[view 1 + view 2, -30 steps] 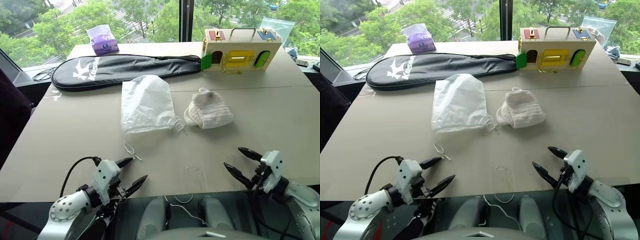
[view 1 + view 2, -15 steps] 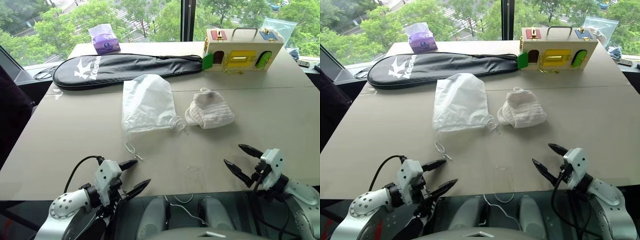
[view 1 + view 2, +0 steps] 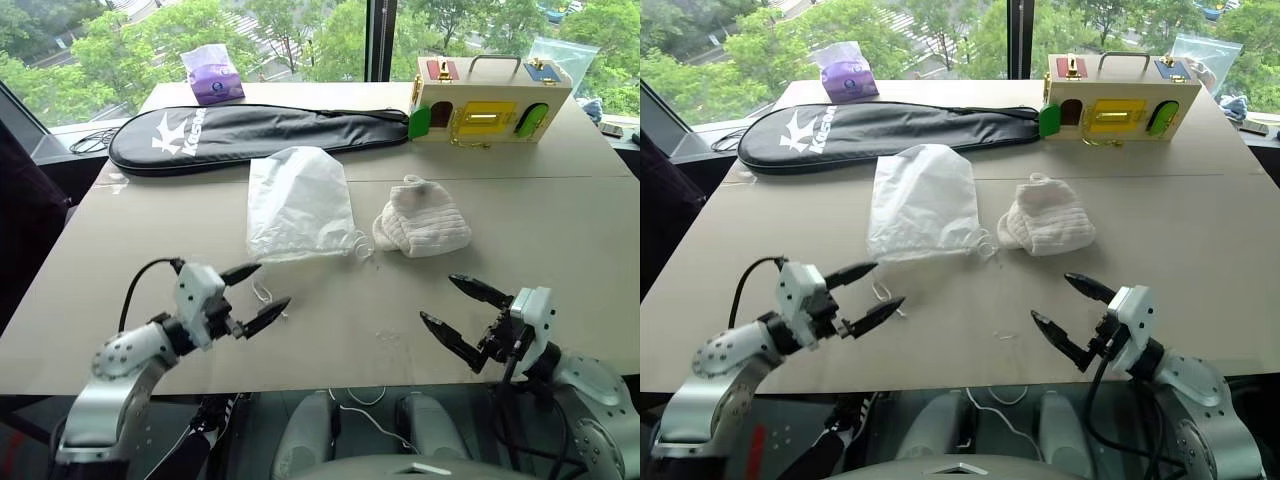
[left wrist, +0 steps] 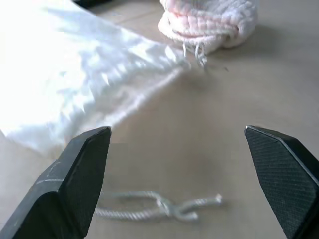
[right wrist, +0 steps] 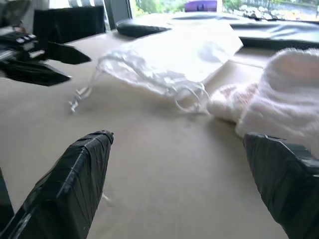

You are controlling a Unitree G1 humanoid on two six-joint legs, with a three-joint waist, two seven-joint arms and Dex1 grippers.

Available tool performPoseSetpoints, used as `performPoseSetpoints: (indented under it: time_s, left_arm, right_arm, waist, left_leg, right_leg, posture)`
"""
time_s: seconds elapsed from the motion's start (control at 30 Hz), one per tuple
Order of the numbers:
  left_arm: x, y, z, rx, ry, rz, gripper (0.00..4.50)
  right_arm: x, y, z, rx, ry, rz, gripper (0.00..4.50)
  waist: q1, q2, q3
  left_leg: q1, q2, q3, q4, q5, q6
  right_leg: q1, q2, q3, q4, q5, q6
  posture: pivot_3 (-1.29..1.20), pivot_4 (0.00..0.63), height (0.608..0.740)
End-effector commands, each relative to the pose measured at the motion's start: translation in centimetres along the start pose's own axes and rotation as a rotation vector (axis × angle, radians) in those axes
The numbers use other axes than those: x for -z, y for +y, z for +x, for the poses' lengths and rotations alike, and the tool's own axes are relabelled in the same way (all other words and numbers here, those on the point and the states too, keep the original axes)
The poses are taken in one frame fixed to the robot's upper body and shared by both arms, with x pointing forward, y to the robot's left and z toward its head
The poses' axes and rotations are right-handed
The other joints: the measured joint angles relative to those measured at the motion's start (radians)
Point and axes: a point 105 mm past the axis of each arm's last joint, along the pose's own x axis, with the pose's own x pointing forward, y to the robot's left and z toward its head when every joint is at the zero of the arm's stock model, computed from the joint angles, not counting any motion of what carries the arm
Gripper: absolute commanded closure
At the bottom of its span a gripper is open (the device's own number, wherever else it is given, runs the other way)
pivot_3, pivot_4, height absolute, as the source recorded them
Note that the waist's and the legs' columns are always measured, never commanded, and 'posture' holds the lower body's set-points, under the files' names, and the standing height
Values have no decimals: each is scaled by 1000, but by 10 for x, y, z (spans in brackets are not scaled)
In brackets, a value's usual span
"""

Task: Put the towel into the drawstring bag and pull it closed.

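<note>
Rising from the worktop's [image 3: 560, 250] near edge since a second ago, the left gripper [image 3: 255, 294] and right gripper [image 3: 463, 310] hover wide-jawed, empty. Beyond, the flat, semi-sheer drawstring bag [image 3: 298, 203] lies just beside the bunched, ribbed towel [image 3: 421, 218].

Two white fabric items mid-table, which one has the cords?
The drawstring bag, the thin, semi-sheer pouch on the robot's left; its cords trail toward the left tool. The towel beside it is thick and ribbed.
</note>
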Motion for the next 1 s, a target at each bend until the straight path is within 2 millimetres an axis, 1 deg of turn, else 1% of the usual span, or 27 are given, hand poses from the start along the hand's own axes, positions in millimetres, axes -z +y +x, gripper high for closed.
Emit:
performPoseSetpoints:
  time_s: [0.03, 0.1, 0.17, 0.23, 0.3, 0.37, 0.5, 0.6, 0.7, 0.73, 0.8, 0.83, 0.87, 0.9, 0.93, 0.97, 1.0]
  left_arm:
    - [1, 14, 10, 54, 72, 171, 74]
    - [5, 17, 16, 139, 132, 300, 74]
    - [4, 24, 22, 152, 132, 334, 74]
    - [-6, 36, 34, 131, 97, 347, 74]
    - [-10, 42, 43, 148, 103, 421, 74]
    - [-11, 45, 48, 157, 103, 447, 74]
    - [-16, 46, 52, 174, 88, 489, 74]
    - [-15, 49, 53, 179, 113, 572, 74]
    - [-19, 56, 57, 152, 106, 640, 74]
    - [-21, 58, 59, 140, 98, 656, 300]
    - [-26, 63, 62, 110, 79, 675, 891]
    - [-28, 65, 63, 105, 72, 679, 1321]
    - [-29, 65, 64, 107, 64, 684, 1651]
    - [-30, 64, 65, 110, 55, 685, 2238]
    - [-32, 64, 66, 113, 46, 678, 2360]
    - [-33, 63, 66, 119, 35, 662, 2682]
    - [-33, 62, 67, 126, 29, 649, 3135]
  right_arm:
    - [-16, 13, 10, -31, -45, -10, 0]
    - [-17, 16, 15, -36, -46, -7, 0]
    - [-17, 18, 18, -39, -47, -5, 0]
    - [-17, 21, 20, -44, -48, -3, 0]
    - [-17, 22, 22, -44, -47, -1, 0]
    - [-17, 22, 22, -37, -46, -2, 0]
    - [-16, 22, 21, -19, -43, -6, 0]
    - [-15, 21, 21, -10, -44, -9, 0]
    - [-16, 20, 22, 0, -52, -15, 0]
    - [-17, 19, 22, 5, -55, -16, 0]
    - [-17, 18, 23, 12, -58, -18, 0]
    - [-17, 18, 23, 14, -58, -18, 0]
    - [-16, 17, 23, 16, -57, -18, 0]
    - [-16, 17, 22, 18, -55, -18, 0]
    - [-15, 17, 22, 21, -53, -18, 0]
    - [-12, 14, 20, 34, -26, -19, 0]
    - [-9, 13, 19, 42, -7, -19, 0]
  waist:
    - [1, 0, 0]
    - [0, -1, 0]
    - [1, -1, 1]
    - [3, -2, 1]
    - [7, -4, 3]
    - [6, -5, 3]
    - [-1, -5, 3]
    - [-1, -5, 3]
    - [0, -5, 3]
    - [2, -5, 3]
    - [5, -5, 3]
    - [5, -5, 3]
    - [5, -5, 3]
    - [5, -5, 3]
    - [5, -5, 3]
    - [4, -5, 3]
    - [5, -5, 3]
  left_leg:
    - [0, 0, 0, 0, 0, 0]
    - [0, 0, 1, -1, 0, 0]
    - [-1, 0, 1, -1, 0, 0]
    - [-2, 0, 1, -1, 0, 0]
    - [-2, 0, 0, -1, 0, 0]
    - [-2, 0, 0, -1, 0, 0]
    - [-2, 0, 1, -1, 0, 0]
    - [-2, 0, 1, -1, 0, 0]
    - [-2, 0, 0, -1, 0, 0]
    - [-2, 0, 0, 0, 0, 0]
    - [-2, 0, 0, 0, 0, 0]
    - [-2, 0, 0, 1, 0, 0]
    - [-2, 0, 0, 1, 0, 0]
    - [-2, 0, 1, 1, 0, 0]
    - [-2, 0, 1, 1, 0, 0]
    - [-2, 0, 1, 1, 0, 0]
    - [-2, 0, 1, 1, 0, 0]
  right_leg:
    - [0, 0, 0, 0, 0, 0]
    - [0, 1, 1, 0, 0, 0]
    - [-2, 1, 1, 0, 0, 0]
    - [-2, 1, 1, 0, 0, 0]
    - [-3, 2, 0, 0, 1, 1]
    - [-2, 2, 0, 1, 1, 1]
    - [-2, 2, 2, 1, 3, 4]
    - [-2, 2, 1, 1, 3, 4]
    - [-3, 2, 0, 1, 3, 4]
    - [-2, 2, 0, 2, 3, 4]
    - [-2, 3, 0, 2, 3, 4]
    - [-2, 2, 1, 2, 3, 4]
    - [-2, 2, 1, 2, 3, 4]
    - [-2, 2, 1, 2, 3, 4]
    - [-2, 2, 1, 2, 3, 4]
    - [-2, 2, 1, 2, 3, 4]
    - [-2, 2, 1, 2, 3, 4]
  posture:
    - [0, 150, 740]
    - [0, 150, 740]
    - [0, 150, 740]
    - [0, 150, 740]
    - [0, 150, 740]
    - [0, 150, 740]
    - [0, 150, 740]
    - [0, 150, 740]
    - [0, 150, 740]
    - [0, 150, 740]
    - [0, 150, 740]
    - [0, 150, 740]
    - [0, 150, 740]
    - [0, 150, 740]
    - [0, 150, 740]
    - [0, 150, 740]
    - [0, 150, 740]
